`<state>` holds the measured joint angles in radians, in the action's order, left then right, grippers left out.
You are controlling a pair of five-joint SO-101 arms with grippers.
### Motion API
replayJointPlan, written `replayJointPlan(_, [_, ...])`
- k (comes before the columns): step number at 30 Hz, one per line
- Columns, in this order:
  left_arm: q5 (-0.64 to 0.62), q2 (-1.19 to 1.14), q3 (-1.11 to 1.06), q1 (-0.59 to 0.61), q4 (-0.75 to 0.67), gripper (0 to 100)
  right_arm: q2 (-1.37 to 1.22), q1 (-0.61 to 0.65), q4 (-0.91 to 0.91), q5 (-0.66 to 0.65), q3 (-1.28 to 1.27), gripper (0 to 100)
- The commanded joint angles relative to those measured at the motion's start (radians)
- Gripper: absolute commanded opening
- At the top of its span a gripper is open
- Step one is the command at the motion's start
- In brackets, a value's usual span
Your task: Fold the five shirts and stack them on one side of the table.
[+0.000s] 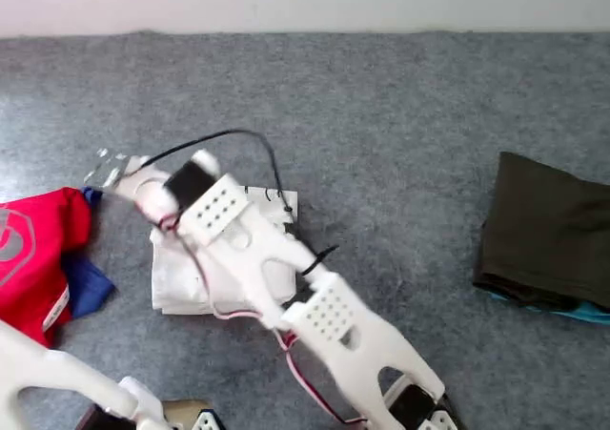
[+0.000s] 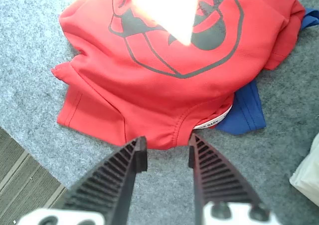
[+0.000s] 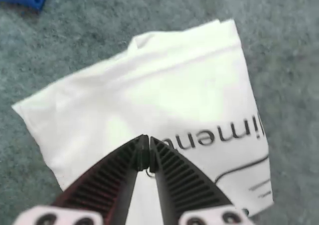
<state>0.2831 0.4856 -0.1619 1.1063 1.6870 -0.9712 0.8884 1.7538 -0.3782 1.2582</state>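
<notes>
Five shirts on the tabletop (image 1: 381,115): white shirt (image 3: 149,95) folded mid-table, red shirt (image 2: 149,85) over blue shirt (image 2: 246,112) at one side, dark shirt (image 1: 543,225) over, seemingly, a light-blue shirt (image 1: 572,311) opposite. The left hand (image 2: 167,152), tips apart, hovers by red's collar; the right hand (image 3: 144,152), tips together, above white.

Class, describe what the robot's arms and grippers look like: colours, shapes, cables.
The right arm is white plastic with hole-grid plates, a black motor block, a looping black cable and red wires. The left arm is white too. The left gripper and right gripper have black ribbed fingers on white bases.
</notes>
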Motion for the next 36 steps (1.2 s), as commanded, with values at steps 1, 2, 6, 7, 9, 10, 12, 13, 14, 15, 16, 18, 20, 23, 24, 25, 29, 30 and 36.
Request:
replayJointPlan(1, [0.000, 0.023, 0.013, 0.002, -0.014, 15, 0.222, -0.074, 0.045, 0.031, -0.215, 0.9])
replayJointPlan(2, [0.000, 0.023, 0.013, 0.002, -0.014, 15, 0.265, -0.093, 0.045, 0.057, -0.285, 0.9])
replayJointPlan(6, [0.000, 0.023, 0.012, 0.000, -0.028, 15, 0.406, -0.127, 0.044, 0.094, -0.560, 1.0])
replayJointPlan(7, [0.000, 0.023, 0.012, 0.000, -0.029, 15, 0.427, -0.130, 0.042, 0.095, -0.618, 1.0])
replayJointPlan(9, [0.000, 0.023, 0.012, 0.000, -0.037, 15, 0.446, -0.130, 0.041, 0.097, -0.706, 0.9])
replayJointPlan(10, [0.000, 0.023, 0.012, 0.000, -0.038, 15, 0.447, -0.130, 0.041, 0.097, -0.736, 0.9])
replayJointPlan(12, [0.000, 0.023, 0.012, 0.000, -0.041, 15, 0.446, -0.130, 0.039, 0.098, -0.787, 0.9])
replayJointPlan(13, [0.000, 0.023, 0.012, 0.000, -0.041, 15, 0.446, -0.130, 0.038, 0.098, -0.809, 0.9])
replayJointPlan(14, [0.000, 0.023, 0.012, 0.000, -0.041, 15, 0.443, -0.130, 0.025, 0.100, -0.829, 0.9])
replayJointPlan(15, [0.000, 0.023, 0.012, 0.000, -0.041, 15, 0.433, -0.130, 0.005, 0.100, -0.850, 0.9])
replayJointPlan(16, [0.000, 0.023, 0.012, 0.000, -0.041, 15, 0.418, -0.130, -0.018, 0.100, -0.867, 0.9])
replayJointPlan(18, [0.000, 0.018, 0.012, -0.002, -0.041, 15, 0.380, -0.130, -0.067, 0.100, -0.888, 0.9])
replayJointPlan(20, [0.000, 0.017, 0.012, -0.005, -0.041, 15, 0.352, -0.130, -0.085, 0.100, -0.881, 0.9])
replayJointPlan(23, [0.000, 0.023, 0.012, -0.015, -0.041, 15, 0.369, -0.130, -0.044, 0.100, -0.824, 0.9])
replayJointPlan(24, [0.000, 0.023, 0.012, -0.017, -0.041, 15, 0.380, -0.130, -0.025, 0.110, -0.801, 0.9])
replayJointPlan(25, [0.000, 0.023, 0.012, -0.021, -0.041, 15, 0.394, -0.131, -0.004, 0.124, -0.776, 0.9])
replayJointPlan(29, [0.000, 0.023, 0.012, -0.044, -0.041, 15, 0.476, -0.130, 0.044, 0.150, -0.738, 1.2])
replayJointPlan(30, [0.000, 0.023, 0.012, -0.051, -0.041, 15, 0.510, -0.130, 0.044, 0.161, -0.741, 1.2])
replayJointPlan(36, [-0.002, 0.023, 0.012, -0.069, -0.043, 15, 0.723, -0.130, 0.044, 0.175, -0.879, 3.2])
